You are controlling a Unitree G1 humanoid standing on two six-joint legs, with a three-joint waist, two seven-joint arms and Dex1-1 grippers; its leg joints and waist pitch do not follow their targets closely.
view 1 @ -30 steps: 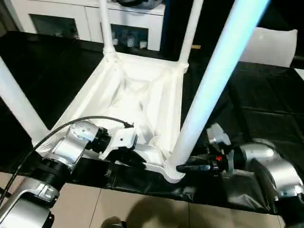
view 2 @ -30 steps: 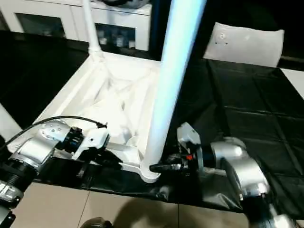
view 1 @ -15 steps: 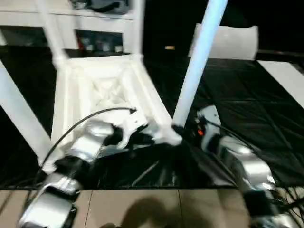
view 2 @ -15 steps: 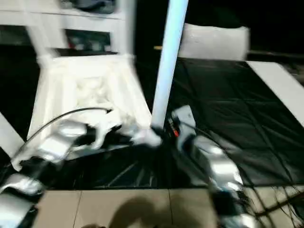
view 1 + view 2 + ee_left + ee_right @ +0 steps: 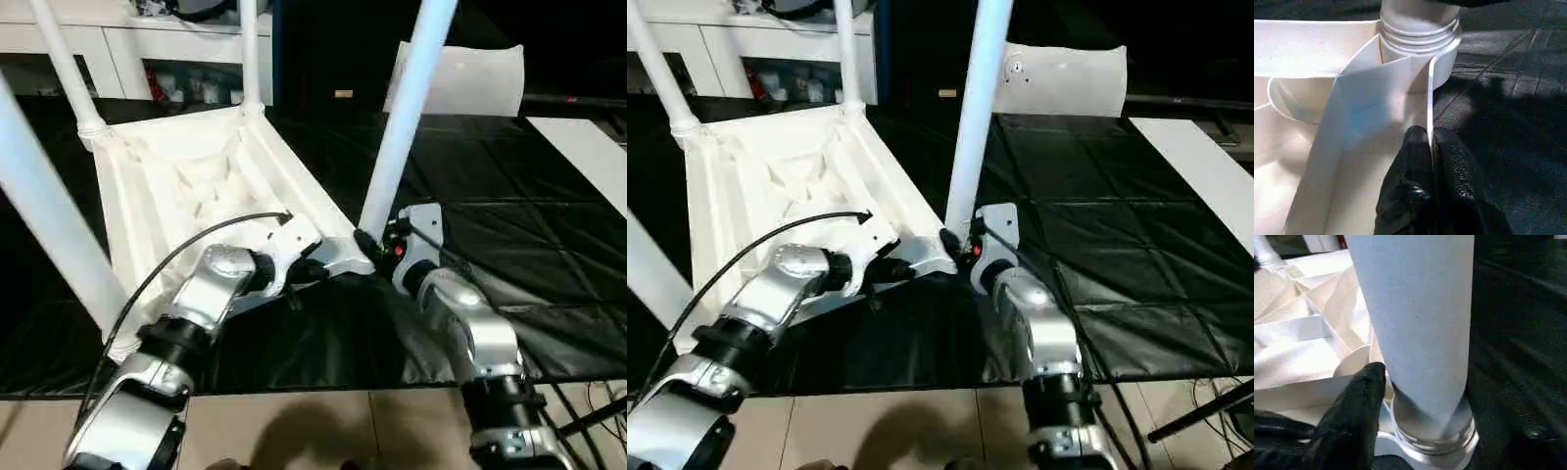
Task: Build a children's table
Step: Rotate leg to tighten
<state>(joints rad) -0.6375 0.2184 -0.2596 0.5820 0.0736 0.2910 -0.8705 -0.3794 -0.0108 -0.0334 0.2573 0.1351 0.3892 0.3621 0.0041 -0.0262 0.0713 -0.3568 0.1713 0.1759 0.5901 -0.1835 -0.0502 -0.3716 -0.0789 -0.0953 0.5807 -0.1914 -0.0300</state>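
The children's table lies upside down on the black cover, its ribbed white tabletop (image 5: 186,186) facing up. White legs stand in the corner sockets: the far left leg (image 5: 64,69), the far right leg (image 5: 250,54), the near left leg (image 5: 44,225) and the near right leg (image 5: 402,117). My left gripper (image 5: 1431,142) is shut on the tabletop's thin rim wall (image 5: 1430,98), just beside the near right socket. My right gripper (image 5: 372,243) sits at the base of the near right leg (image 5: 1420,323), where it meets its socket.
A white cabinet (image 5: 127,39) with dark compartments stands behind. A white pillow-like slab (image 5: 460,78) leans at the back right. The black cover (image 5: 509,196) spreads to the right, and a white strip (image 5: 588,147) lies at its right edge. Floor tiles (image 5: 323,431) show past the front edge.
The camera has moved and the whole picture has shifted. The tabletop now sits turned, its near right corner farther from the front edge. Both grippers have stayed at that corner.
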